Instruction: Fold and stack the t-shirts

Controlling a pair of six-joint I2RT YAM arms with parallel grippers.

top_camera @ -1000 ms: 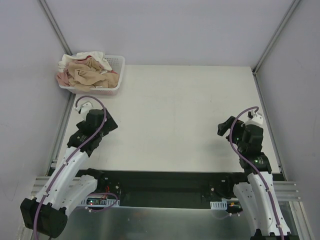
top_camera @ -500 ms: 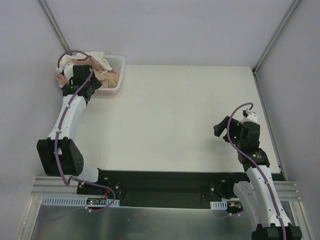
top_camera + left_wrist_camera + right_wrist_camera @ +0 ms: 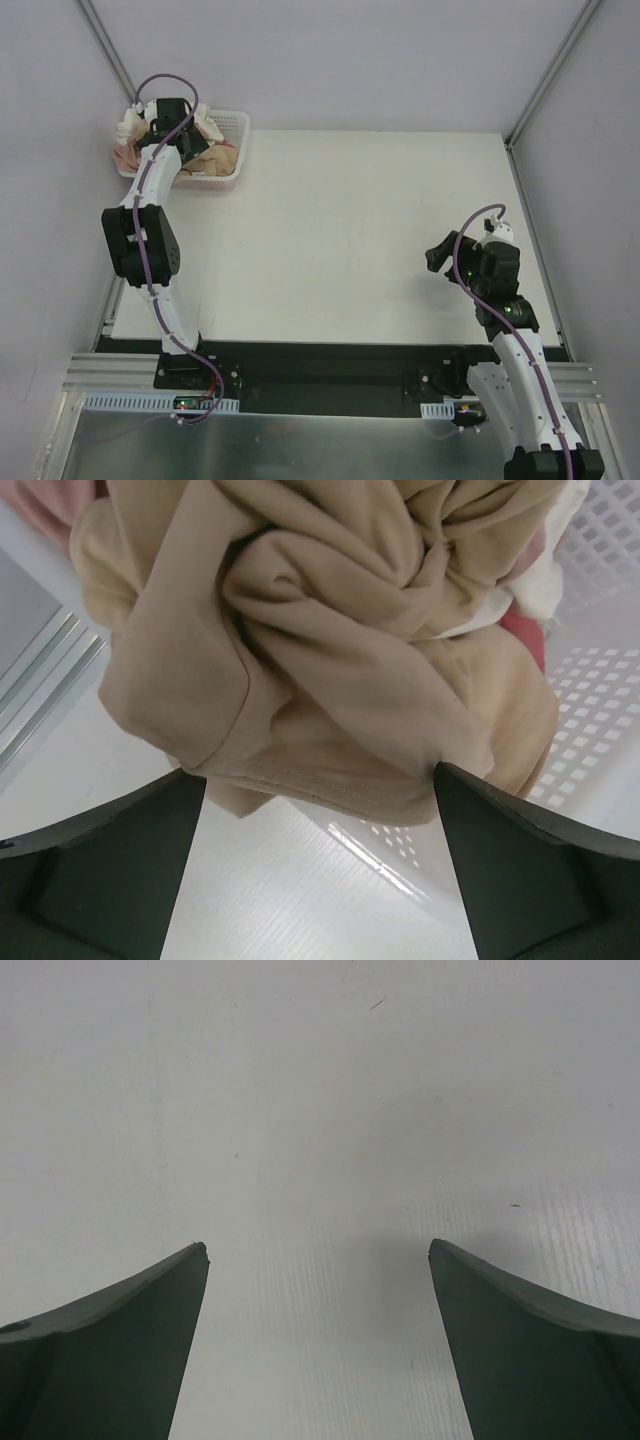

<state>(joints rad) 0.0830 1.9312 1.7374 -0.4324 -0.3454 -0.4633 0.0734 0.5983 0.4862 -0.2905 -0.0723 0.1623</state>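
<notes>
Smooth white table (image 3: 350, 230), plastic lattice basket (image 3: 600, 680) of crumpled soft t-shirts (image 3: 330, 630), left gripper (image 3: 318, 780) spread wide over them, right gripper (image 3: 318, 1250) spread too.

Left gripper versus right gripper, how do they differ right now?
The left gripper is over the basket at the far left corner, a tan t-shirt just ahead of its fingers; the right gripper hovers above bare table near the right edge. The left arm is stretched far out; the right arm is folded near its base. Both are open, holding nothing.
</notes>
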